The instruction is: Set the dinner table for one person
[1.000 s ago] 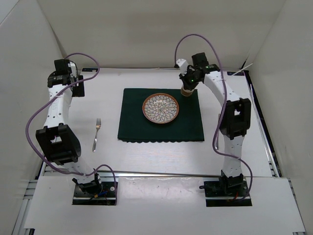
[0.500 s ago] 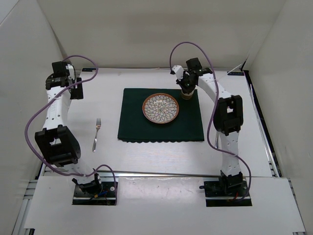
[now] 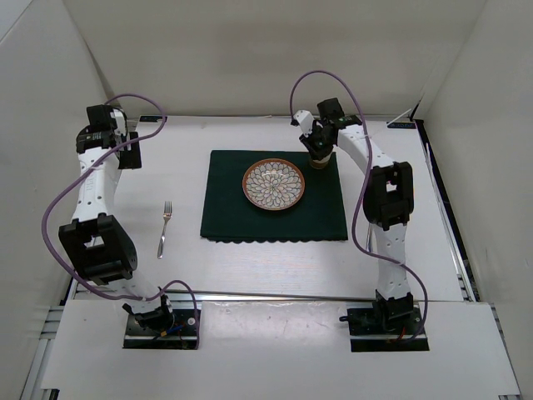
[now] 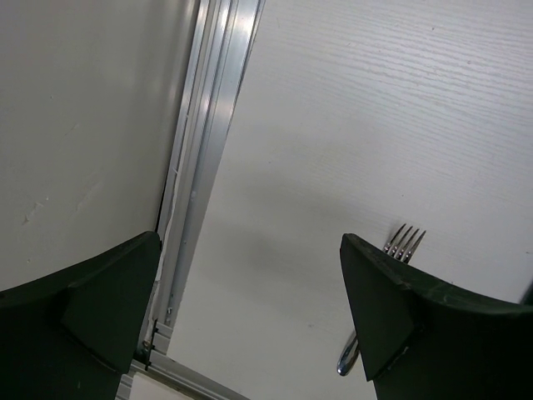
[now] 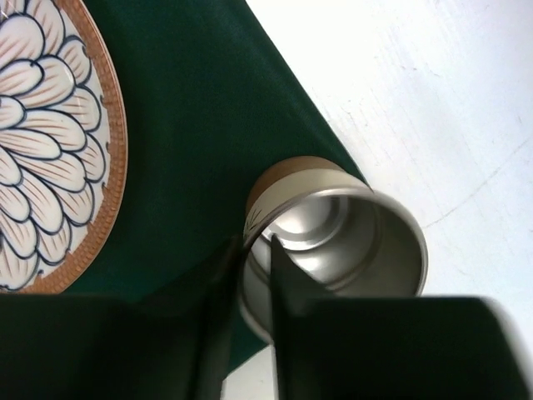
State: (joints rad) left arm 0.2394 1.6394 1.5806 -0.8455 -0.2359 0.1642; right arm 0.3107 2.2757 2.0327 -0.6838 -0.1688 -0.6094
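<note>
On the white dinner table (image 3: 250,267) lies a dark green placemat (image 3: 225,208) with a patterned plate (image 3: 274,184) on it. My right gripper (image 5: 254,258) is opening at the rim of a tan cup (image 5: 333,242), one finger inside and one outside; the cup (image 3: 318,158) stands at the placemat's far right corner (image 5: 208,125), beside the plate (image 5: 42,142). A silver fork (image 3: 164,227) lies left of the placemat. My left gripper (image 4: 250,325) is open and empty, held high over the table's far left, with the fork (image 4: 391,267) partly hidden behind its right finger.
White walls close in the table on the left, back and right. An aluminium rail (image 4: 208,125) runs along the table's left edge. Purple cables loop from both arms.
The right arm has moved down over the placemat's far right corner. The left arm has shifted slightly.
</note>
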